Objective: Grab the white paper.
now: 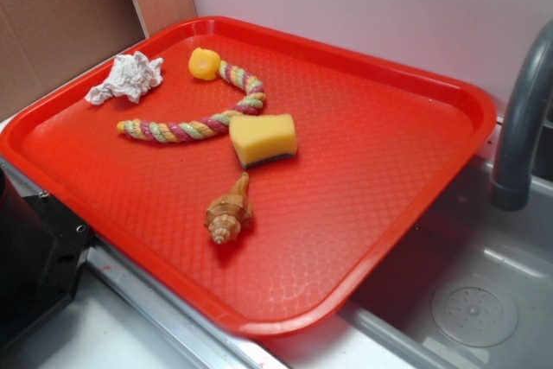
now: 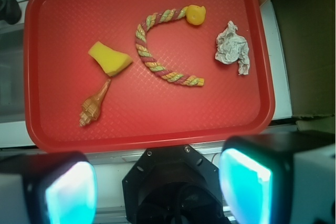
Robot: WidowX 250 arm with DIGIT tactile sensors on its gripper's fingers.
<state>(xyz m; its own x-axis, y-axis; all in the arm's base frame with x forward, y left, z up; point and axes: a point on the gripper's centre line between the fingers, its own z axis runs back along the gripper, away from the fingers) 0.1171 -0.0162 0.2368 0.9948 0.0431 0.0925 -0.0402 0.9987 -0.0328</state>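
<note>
On the counter beside a grey sink lies a red tray, wide and shallow, taking up most of both views. A grey faucet rises at the sink's far side, and cardboard stands behind the tray's corner.

Across the tray curves a braided rope toy in pink, yellow and green, ending in a small yellow ball. Just beside the rope's bend sits the yellow sponge, and near it, apart from the sponge, lies a brown spiral seashell.

The white paper rests alone in a corner of the tray, close to the rim, near the ball end of the rope but not touching it. It is crumpled, with a pointed tail trailing toward the tray's edge.

Seen from the wrist camera, the gripper hangs high above the tray's near edge, its two fingers spread wide with nothing between them. It is well apart from the paper.

By my reading the task is barely begun: no approach, no contact. What is left is everything that matters: travelling over to the paper's corner, descending around the wad, and closing on it.
</note>
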